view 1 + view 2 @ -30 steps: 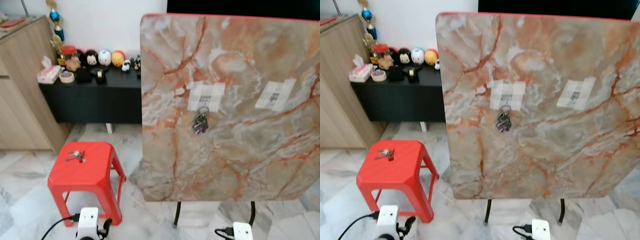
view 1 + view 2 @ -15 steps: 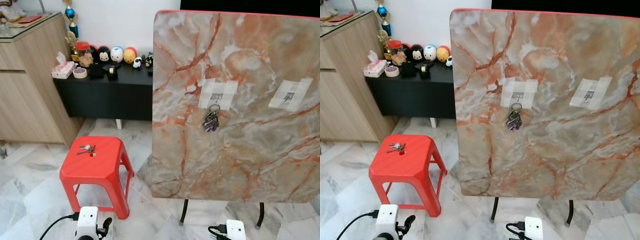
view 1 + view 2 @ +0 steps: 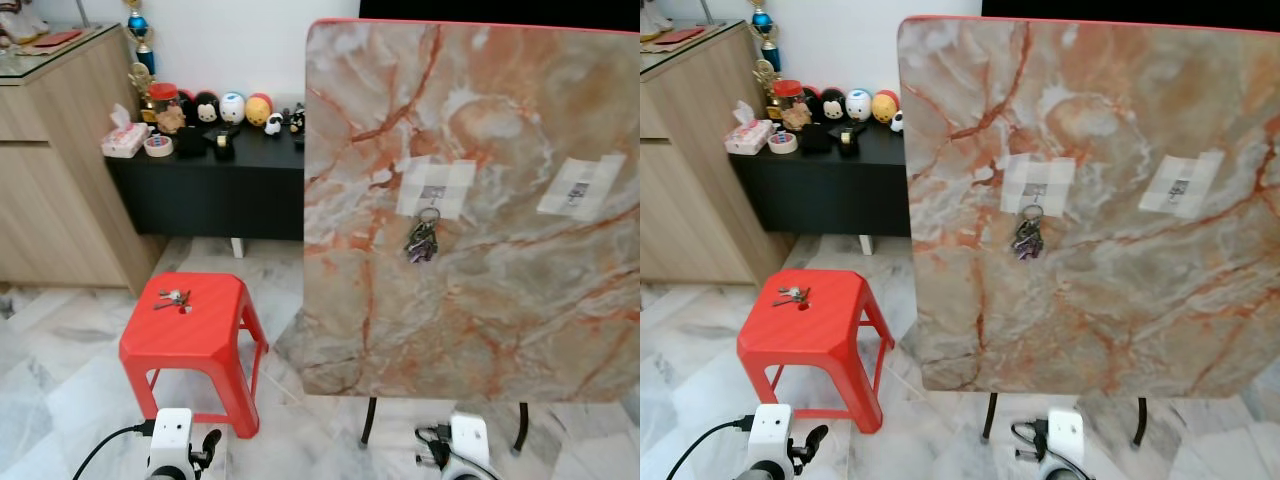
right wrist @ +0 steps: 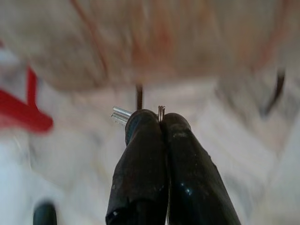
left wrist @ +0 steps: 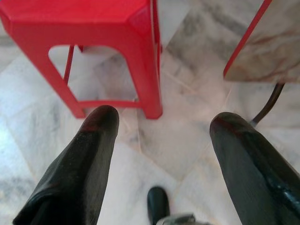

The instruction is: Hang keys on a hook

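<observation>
An upright marble board (image 3: 470,210) carries two taped hooks. A bunch of keys (image 3: 421,240) hangs from the left hook (image 3: 435,190); the right hook (image 3: 580,187) is bare. A second bunch of keys (image 3: 173,298) lies on the red stool (image 3: 210,335). Low in front of the board, my right gripper (image 4: 159,119) is shut, and a thin metal piece like a key (image 4: 121,114) pokes out between its fingertips. My left gripper (image 5: 161,119) is open above the floor beside the stool's legs, holding nothing.
A black low cabinet (image 3: 210,190) with small toys stands at the back left, next to a wooden cabinet (image 3: 55,170). The board rests on thin black legs (image 3: 368,420). Marble floor lies in front of the stool and board.
The camera swung, shifting the scene to the right a second ago. My right wrist has since risen a little at the bottom edge. Keys and stool stay put.
</observation>
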You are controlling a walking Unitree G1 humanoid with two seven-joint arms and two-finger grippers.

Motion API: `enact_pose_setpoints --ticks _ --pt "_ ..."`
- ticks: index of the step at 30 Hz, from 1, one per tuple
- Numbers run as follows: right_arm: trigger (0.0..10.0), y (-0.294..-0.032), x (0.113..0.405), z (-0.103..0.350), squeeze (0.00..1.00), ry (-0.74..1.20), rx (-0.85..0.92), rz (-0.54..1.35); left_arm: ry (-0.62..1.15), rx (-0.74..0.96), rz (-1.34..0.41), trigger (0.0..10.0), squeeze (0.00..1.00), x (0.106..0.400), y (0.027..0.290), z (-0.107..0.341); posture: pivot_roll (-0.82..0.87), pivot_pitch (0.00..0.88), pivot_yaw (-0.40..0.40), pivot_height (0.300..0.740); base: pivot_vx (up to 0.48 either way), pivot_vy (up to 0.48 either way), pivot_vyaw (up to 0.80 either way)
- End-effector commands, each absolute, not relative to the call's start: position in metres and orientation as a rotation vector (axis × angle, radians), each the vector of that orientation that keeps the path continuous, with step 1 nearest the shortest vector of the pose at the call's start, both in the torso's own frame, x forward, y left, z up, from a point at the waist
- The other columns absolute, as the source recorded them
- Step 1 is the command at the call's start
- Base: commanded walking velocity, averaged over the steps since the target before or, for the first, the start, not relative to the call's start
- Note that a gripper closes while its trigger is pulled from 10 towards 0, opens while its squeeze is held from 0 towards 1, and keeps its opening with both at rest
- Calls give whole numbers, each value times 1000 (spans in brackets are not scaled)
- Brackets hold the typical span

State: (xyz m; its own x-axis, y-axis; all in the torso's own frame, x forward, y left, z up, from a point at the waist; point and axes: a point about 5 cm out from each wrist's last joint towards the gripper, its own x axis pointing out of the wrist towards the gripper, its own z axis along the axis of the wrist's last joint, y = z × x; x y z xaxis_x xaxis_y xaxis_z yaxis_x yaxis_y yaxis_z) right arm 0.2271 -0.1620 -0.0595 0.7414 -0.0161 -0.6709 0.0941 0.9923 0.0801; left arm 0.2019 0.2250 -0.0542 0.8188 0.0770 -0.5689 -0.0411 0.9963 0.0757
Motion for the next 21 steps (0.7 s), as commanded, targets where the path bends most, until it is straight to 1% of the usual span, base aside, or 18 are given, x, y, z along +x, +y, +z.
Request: enact_pose_setpoints --ticks 1,4,19,21 --pt "10000 -161 231 -57 0 728 120 -71 592 60 67 10000 0 202 226 -53 32 4 -54 737 0 0 0" --pt "10000 -158 236 -54 0 714 126 -63 594 61 67 10000 0 201 226 -53 33 2 -56 737 0 0 0" --pt "10000 -155 241 -51 0 688 136 -45 565 60 60 10000 0 207 224 -49 32 10 -57 737 0 0 0" --pt "10000 -155 243 -49 0 677 137 -41 566 56 61 10000 0 207 223 -50 33 15 -60 737 -257 0 0"
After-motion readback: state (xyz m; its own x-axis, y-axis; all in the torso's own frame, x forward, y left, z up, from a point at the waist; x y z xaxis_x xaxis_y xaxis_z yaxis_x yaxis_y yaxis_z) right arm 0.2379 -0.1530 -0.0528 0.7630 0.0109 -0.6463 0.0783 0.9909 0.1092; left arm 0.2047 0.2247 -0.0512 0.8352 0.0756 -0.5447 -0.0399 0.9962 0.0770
